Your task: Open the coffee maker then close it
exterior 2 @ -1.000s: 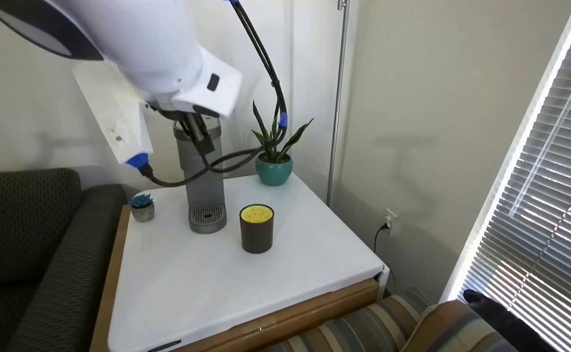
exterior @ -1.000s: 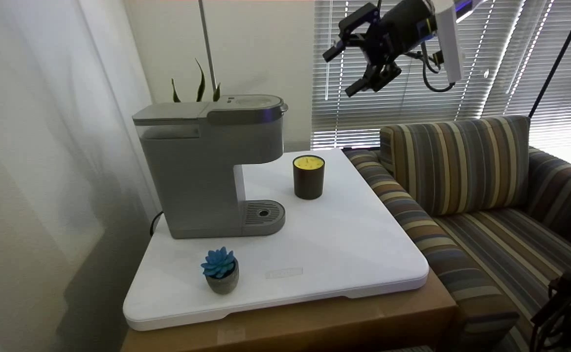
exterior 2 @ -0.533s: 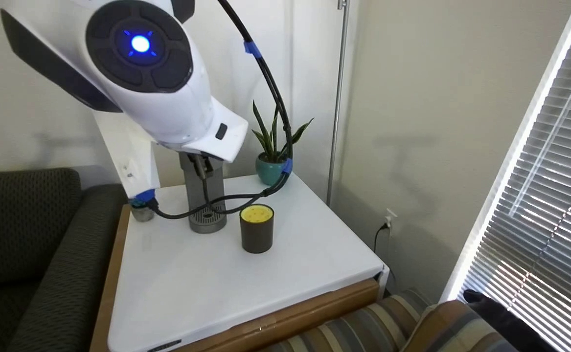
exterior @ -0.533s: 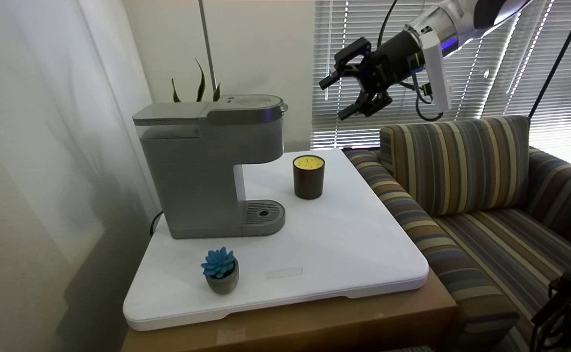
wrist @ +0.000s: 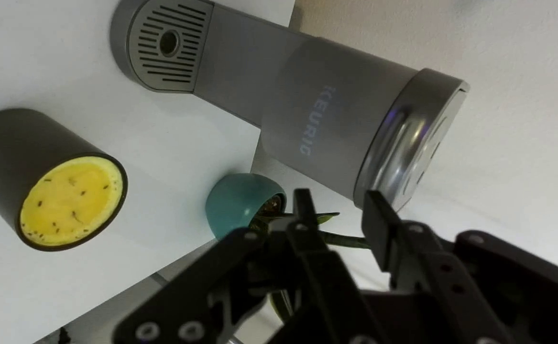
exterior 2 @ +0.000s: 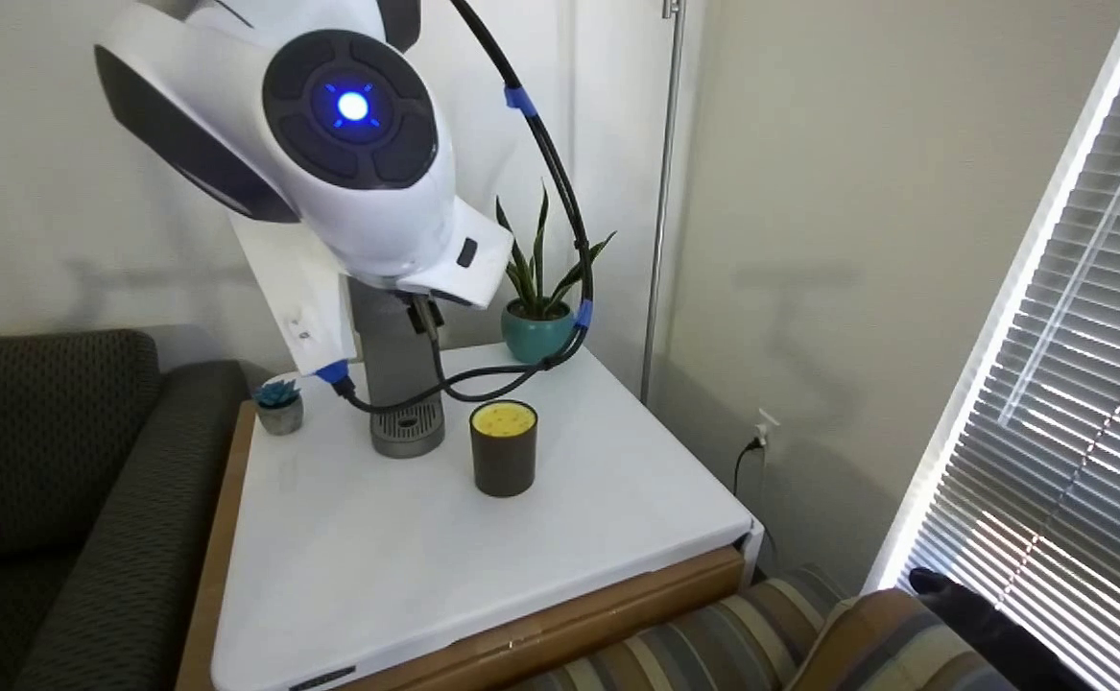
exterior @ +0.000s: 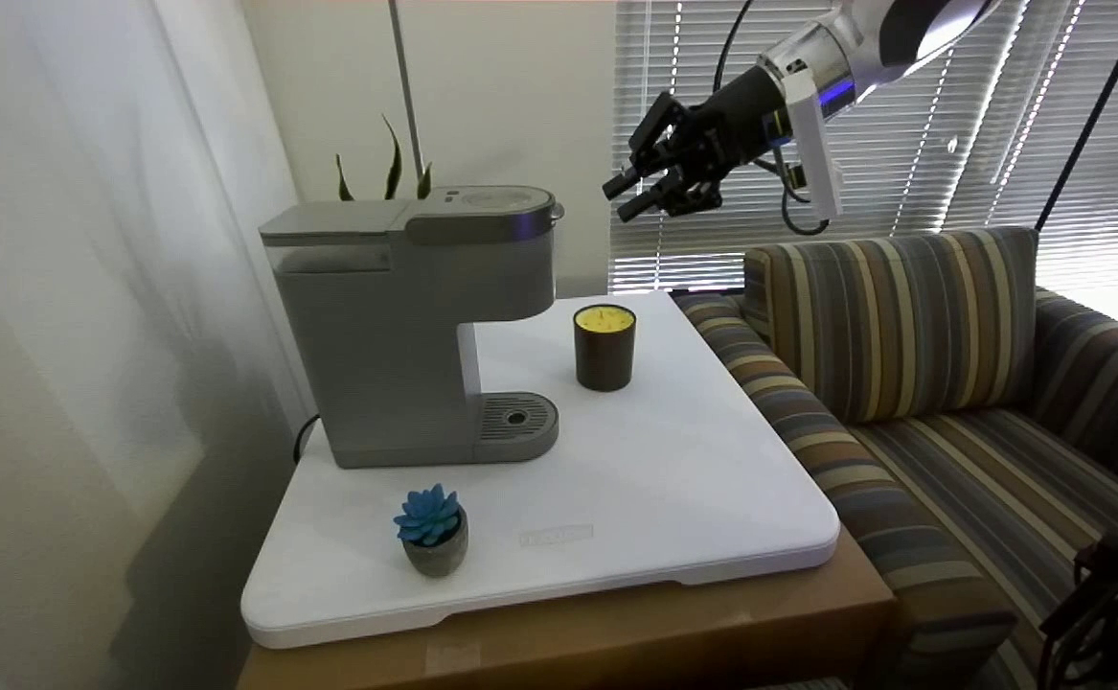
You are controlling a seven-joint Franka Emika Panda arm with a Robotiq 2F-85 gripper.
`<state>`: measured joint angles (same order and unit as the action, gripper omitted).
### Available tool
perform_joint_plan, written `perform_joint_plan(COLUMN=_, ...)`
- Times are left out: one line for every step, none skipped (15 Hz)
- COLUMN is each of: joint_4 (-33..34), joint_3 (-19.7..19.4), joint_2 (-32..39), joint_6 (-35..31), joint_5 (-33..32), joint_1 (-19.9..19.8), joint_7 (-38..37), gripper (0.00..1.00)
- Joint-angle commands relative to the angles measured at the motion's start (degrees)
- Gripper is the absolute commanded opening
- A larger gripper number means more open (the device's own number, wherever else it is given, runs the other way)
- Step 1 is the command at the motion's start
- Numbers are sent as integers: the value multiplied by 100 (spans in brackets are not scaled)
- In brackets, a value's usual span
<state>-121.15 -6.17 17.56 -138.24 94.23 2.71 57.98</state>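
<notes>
The coffee maker is a grey boxy machine upright on a white tabletop, its top lid lying flat and closed. In an exterior view the arm hides the top of the coffee maker. The wrist view shows the front of the coffee maker slanted, with a shiny metal lid handle. My gripper hangs in the air in front of the machine, near lid height and apart from it. In the wrist view a narrowed gap with nothing in it separates the fingers of the gripper.
A dark cup with yellow top stands below the gripper, in front of the machine. A small blue succulent sits beside the machine. Behind is a teal-potted plant. A striped armchair adjoins the table.
My gripper has come down and then moved closer to the coffee maker. Its fingers have drawn nearer to each other. The coffee maker and other objects have not moved.
</notes>
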Motion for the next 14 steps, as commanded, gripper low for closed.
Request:
perform_joint_plan(joint_4=427, joint_3=102, joint_2=315, joint_6=104, joint_5=-219, joint_1=-151, joint_7=-85, gripper=2)
perform_joint_plan(joint_4=519, joint_3=107, joint_2=379, joint_6=136, joint_5=-296, joint_1=-152, joint_7=-105, gripper=2)
perform_joint_plan(joint_4=586, joint_3=114, joint_2=422, joint_6=168, joint_5=-375, joint_1=-158, joint_7=-94, gripper=0)
perform_joint_plan(joint_4=670, joint_3=124, joint_2=479, joint_6=194, joint_5=-451, joint_1=-161, joint_7=-93, gripper=0)
perform_joint_plan(joint_4=725, joint_3=131, joint_2=522, joint_6=204, joint_5=-533, joint_1=-164, joint_7=-120, gripper=0)
perform_joint_plan(joint_4=780, joint_3=144, joint_2=564, joint_6=238, joint_5=-595, joint_1=-173, joint_7=-123, gripper=0)
perform_joint_plan(joint_4=835, joint_3=157, joint_2=604, joint_6=257, joint_5=-632, joint_1=-180, joint_7=-135, gripper=0)
perform_joint_plan(joint_4=871, joint_3=172, joint_2=633, joint_6=306, joint_5=-662, joint_1=-189, joint_7=-169, gripper=0)
perform_joint_plan(joint_4=910, joint_3=187, joint_2=669, joint_6=343, joint_5=-673, joint_1=-197, joint_7=-226, gripper=0)
perform_joint_plan(joint_4=950, joint_3=204, joint_2=696, joint_6=347, joint_5=-673, joint_1=-199, joint_7=-263, gripper=0)
perform_joint_plan(joint_4=975, joint_3=214, joint_2=719, joint_6=348, joint_5=-680, joint_1=-199, joint_7=-290, gripper=0)
perform_joint_plan(joint_4=1000, joint_3=229, joint_2=742, joint_6=338, joint_5=-649, joint_1=-201, joint_7=-315, gripper=0)
perform_joint_plan(joint_4=1020, joint_3=239, joint_2=753, joint_6=338, joint_5=-640, joint_1=-203, joint_7=-354, gripper=0)
perform_joint_plan(joint_4=1038, joint_3=249, joint_2=758, joint_6=347, joint_5=-633, joint_1=-208, joint_7=-400, gripper=0)
